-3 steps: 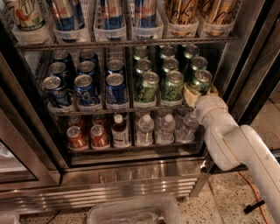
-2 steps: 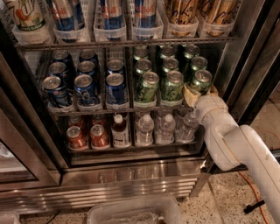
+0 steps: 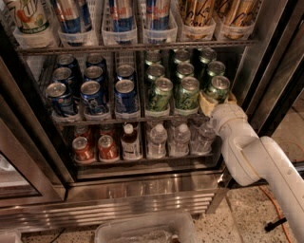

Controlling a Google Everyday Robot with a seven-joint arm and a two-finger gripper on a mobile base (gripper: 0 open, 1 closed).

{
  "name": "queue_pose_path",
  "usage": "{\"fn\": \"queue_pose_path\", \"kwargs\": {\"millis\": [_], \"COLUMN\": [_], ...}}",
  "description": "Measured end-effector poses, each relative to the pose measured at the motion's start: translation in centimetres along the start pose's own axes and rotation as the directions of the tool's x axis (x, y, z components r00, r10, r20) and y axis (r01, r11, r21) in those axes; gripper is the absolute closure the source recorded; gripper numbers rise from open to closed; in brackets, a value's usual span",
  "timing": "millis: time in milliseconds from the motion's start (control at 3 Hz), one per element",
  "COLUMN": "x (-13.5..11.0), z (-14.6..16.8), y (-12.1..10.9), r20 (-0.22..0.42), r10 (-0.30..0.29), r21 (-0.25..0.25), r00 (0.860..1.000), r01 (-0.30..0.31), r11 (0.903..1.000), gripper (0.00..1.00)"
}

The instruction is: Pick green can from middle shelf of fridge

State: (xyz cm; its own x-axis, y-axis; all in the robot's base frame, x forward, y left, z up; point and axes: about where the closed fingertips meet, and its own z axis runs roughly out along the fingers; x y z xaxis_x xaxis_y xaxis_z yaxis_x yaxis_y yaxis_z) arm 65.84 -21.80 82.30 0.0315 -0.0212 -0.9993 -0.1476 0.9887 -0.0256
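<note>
The fridge (image 3: 142, 199) stands open in front of me. Its middle shelf (image 3: 128, 118) holds lanes of green cans on the right and blue cans (image 3: 92, 97) on the left. My gripper (image 3: 216, 102), at the end of the white arm (image 3: 247, 152), is at the front-right green can (image 3: 219, 88), low against its front. That can stands upright on the shelf at the head of the rightmost lane. Two more front green cans (image 3: 160, 93) (image 3: 187, 91) stand to its left.
Tall cans (image 3: 121, 14) fill the rack above. Below are small red cans (image 3: 83, 148), a brown bottle (image 3: 129, 141) and water bottles (image 3: 156, 140). The black door frame (image 3: 280, 71) is close on the right. A clear plastic bin (image 3: 142, 230) and an orange cable (image 3: 273, 204) lie on the floor.
</note>
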Motion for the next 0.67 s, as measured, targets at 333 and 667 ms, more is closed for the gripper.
{"fn": "queue_pose_path", "kwargs": {"millis": [333,667], "x": [-0.9,-3.3], "z": [-0.4,-1.2], "y": [-0.2,-0.4], "r20": [0.014,0.034], "r10": [-0.017,-0.056], "r21": [-0.01,-0.05], "r00": [1.0,0.998], "r01": [0.017,0.058], "r11": [0.9998,0.9971], "gripper": [1.0,1.0]}}
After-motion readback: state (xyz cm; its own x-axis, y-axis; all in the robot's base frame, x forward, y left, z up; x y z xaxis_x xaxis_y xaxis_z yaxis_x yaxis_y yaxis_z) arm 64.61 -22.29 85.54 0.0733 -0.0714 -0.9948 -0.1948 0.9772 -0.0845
